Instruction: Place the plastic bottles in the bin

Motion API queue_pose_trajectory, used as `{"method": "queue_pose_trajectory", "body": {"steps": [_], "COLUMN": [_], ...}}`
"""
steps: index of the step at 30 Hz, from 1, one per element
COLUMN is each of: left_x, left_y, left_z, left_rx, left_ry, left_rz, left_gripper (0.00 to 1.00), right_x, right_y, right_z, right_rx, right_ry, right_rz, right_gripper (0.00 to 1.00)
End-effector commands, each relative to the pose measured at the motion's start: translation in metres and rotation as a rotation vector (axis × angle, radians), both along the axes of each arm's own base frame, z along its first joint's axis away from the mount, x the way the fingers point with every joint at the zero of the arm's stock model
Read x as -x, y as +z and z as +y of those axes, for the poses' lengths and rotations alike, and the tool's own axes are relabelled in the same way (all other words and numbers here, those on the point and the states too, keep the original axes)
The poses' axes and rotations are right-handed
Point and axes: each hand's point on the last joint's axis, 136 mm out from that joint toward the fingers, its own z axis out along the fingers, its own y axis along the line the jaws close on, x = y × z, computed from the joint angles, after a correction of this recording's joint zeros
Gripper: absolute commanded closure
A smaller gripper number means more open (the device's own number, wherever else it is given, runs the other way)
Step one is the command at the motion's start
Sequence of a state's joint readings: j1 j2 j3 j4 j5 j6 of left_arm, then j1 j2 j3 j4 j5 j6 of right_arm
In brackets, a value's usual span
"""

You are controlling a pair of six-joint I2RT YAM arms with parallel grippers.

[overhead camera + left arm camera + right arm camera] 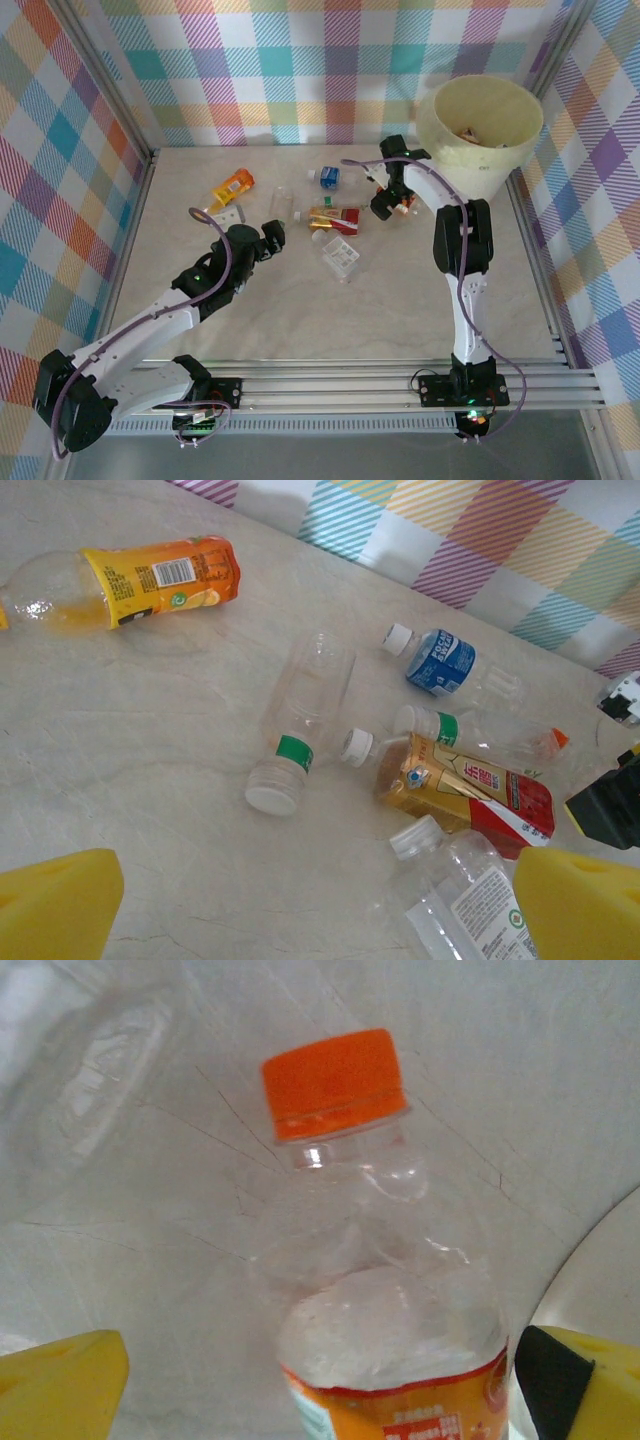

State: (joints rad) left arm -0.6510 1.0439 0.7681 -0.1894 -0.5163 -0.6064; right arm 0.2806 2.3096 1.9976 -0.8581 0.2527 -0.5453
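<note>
**Both grippers open among scattered bottles, bin at the far right**

On the left, the left gripper (274, 237) is hanging over the table (213, 323). Its yellow fingers (55, 905) are standing wide apart, clamping nothing. Ahead of it, the plastic bottles (335, 215) are lying on their sides. An orange bottle (150, 575) is lying farthest left. Next are lying a clear bottle with a green band (300, 720), a blue-labelled bottle (445, 660) and a gold-and-red-labelled bottle (460, 785). A clear white-labelled bottle (465, 895) is lying just beside the right-hand finger.

Further right, the right gripper (388, 205) is reaching down near the bin (480, 165). Its fingers (60, 1385) are standing apart on either side of an orange-capped bottle (390, 1290). A plain gap is showing on one side, so that bottle is not being clamped.

The bin is standing at the table's far right corner, holding a few coloured items too small to identify.
</note>
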Motion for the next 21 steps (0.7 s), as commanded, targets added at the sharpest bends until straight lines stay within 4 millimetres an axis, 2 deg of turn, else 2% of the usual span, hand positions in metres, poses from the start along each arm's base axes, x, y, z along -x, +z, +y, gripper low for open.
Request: {"method": "queue_pose_trajectory", "body": {"steps": [1,6,13,18,21], "left_x": [-0.003,-0.005,-0.003,-0.001,0.000], "left_y": [-0.001,-0.003,-0.004,-0.004,-0.003], "left_z": [0.001,-0.002,-0.001,0.001,0.002], "left_rx": [-0.004,-0.002,0.000,0.004,0.007], "left_ry": [0.010,0.003,0.004,0.006,0.007], "left_rz": [0.010,0.017,0.021,0.016,0.012], "left_gripper": [0.00,0.00,0.00,0.00,0.00], "right_x": [0.008,0.026,0.032,0.039,0.042], "right_y": [-0.011,-0.019,-0.024,-0.015,-0.015], "right_z": [0.005,0.012,0.003,0.017,0.016], "right_rx": [-0.052,-0.100,-0.055,-0.138,-0.110], "right_ry": [-0.014,-0.009,-0.021,0.017,0.044], "right_rz": [0.064,0.152,0.173,0.159,0.144], "right_gripper": [0.01,0.08,0.18,0.22,0.28]}}
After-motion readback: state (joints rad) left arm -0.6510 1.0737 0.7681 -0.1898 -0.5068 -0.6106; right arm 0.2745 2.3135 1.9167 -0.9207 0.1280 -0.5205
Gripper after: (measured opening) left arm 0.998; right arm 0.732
